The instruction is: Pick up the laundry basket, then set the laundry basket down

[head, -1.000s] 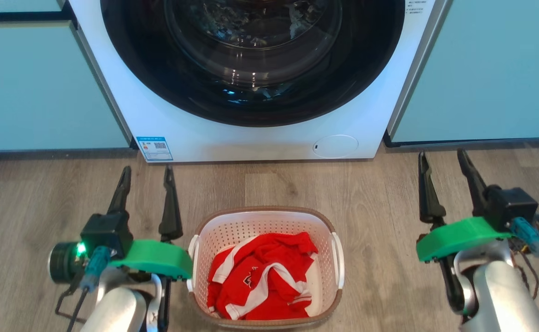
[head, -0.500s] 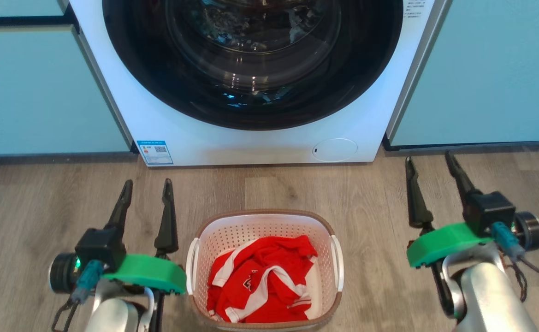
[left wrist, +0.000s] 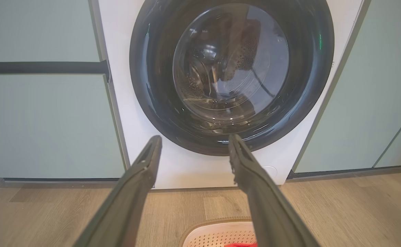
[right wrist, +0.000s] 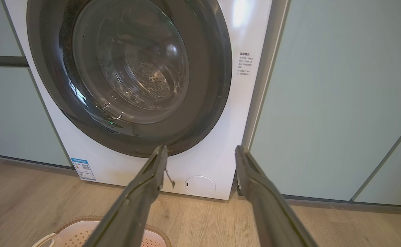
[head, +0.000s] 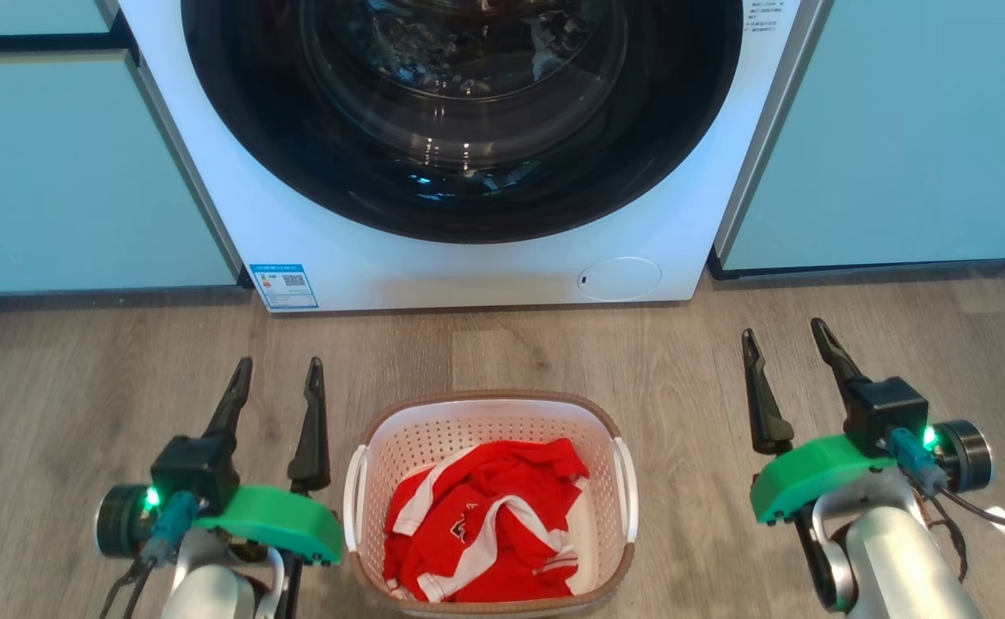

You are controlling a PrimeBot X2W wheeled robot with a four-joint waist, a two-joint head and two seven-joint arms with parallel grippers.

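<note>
Plastic basket (head: 485,430), seemingly long side toward washer (head: 485,279)

- Head camera is looking down from above at the floor (head: 81,378), with the basket (head: 468,430) at 6 o'clock and the washer (head: 485,275) at 12.
- Both wrist cameras are facing the washer from low and near, sharing its door (left wrist: 231,68) and the basket.

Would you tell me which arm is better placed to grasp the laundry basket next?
Left: the open left claw sits close beside a handle of the laundry basket; the open right claw stands farther off, floor between.
</note>
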